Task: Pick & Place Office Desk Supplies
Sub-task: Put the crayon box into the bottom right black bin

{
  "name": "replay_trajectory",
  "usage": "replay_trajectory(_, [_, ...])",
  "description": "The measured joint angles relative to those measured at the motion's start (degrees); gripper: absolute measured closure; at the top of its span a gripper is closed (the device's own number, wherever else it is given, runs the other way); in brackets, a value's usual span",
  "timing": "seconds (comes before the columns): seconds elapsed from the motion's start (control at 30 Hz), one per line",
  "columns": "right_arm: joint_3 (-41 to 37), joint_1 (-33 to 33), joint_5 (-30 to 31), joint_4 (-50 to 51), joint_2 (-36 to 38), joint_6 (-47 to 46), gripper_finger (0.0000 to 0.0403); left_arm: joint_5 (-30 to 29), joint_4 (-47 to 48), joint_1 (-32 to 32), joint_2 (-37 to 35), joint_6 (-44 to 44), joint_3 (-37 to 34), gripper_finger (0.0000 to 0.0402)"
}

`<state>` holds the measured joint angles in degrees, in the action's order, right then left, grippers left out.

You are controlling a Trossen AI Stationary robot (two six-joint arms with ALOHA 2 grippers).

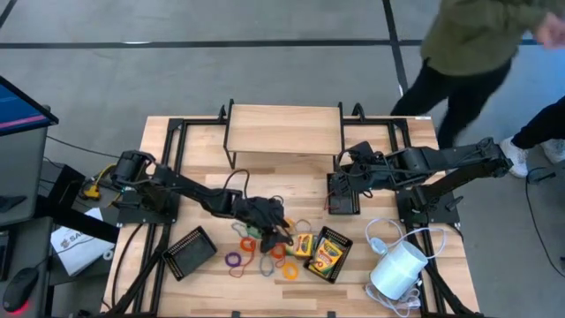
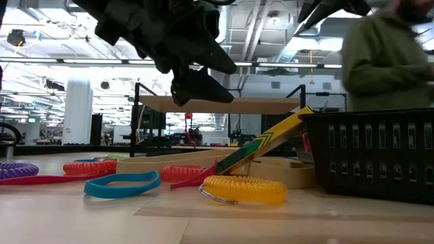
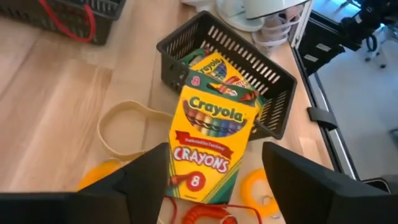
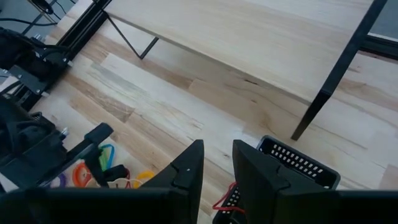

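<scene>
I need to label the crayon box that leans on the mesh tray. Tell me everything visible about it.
The crayon box is yellow and green printed cardboard, reading Crayola Crayons 8, closed. It lies tilted, its upper end propped on the rim of the black mesh tray, which holds a second box. Its lower end rests on the table among coloured loops. The left gripper hovers above it, open, not touching.

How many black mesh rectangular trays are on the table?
3. One black mesh rectangular tray lies at the front left. A second tray sits right of centre, by the wooden shelf. A third tray, front centre, holds a yellow-and-green crayon box. None seems hidden.
</scene>
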<state>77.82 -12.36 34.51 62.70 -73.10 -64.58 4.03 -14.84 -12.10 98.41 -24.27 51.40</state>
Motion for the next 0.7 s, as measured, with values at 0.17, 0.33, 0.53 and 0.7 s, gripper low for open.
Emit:
replay_trajectory(0.17, [0.00, 0.15, -0.01, -0.53, 0.00, 0.00, 0.0319, 3.77, 0.19, 2.16, 0.00, 1.58, 0.00, 0.0150])
replay_trajectory(0.33, [0.00, 0.15, -0.01, -1.04, 0.00, 0.00, 0.0319, 7.54, 0.70, 4.26, 0.60, 1.72, 0.18, 0.0165])
replay_trajectory(0.53, [0.00, 0.15, -0.01, -1.69, -0.02, 0.00, 0.0319, 8.00, 1.53, 4.17, 2.63, 5.49, 3.34, 0.0159])
replay_trajectory(0.7, [-0.02, 0.13, -0.20, -1.90, -0.02, 0.00, 0.0319, 10.40, 3.13, 4.20, 6.98, 6.05, 8.47, 0.0148])
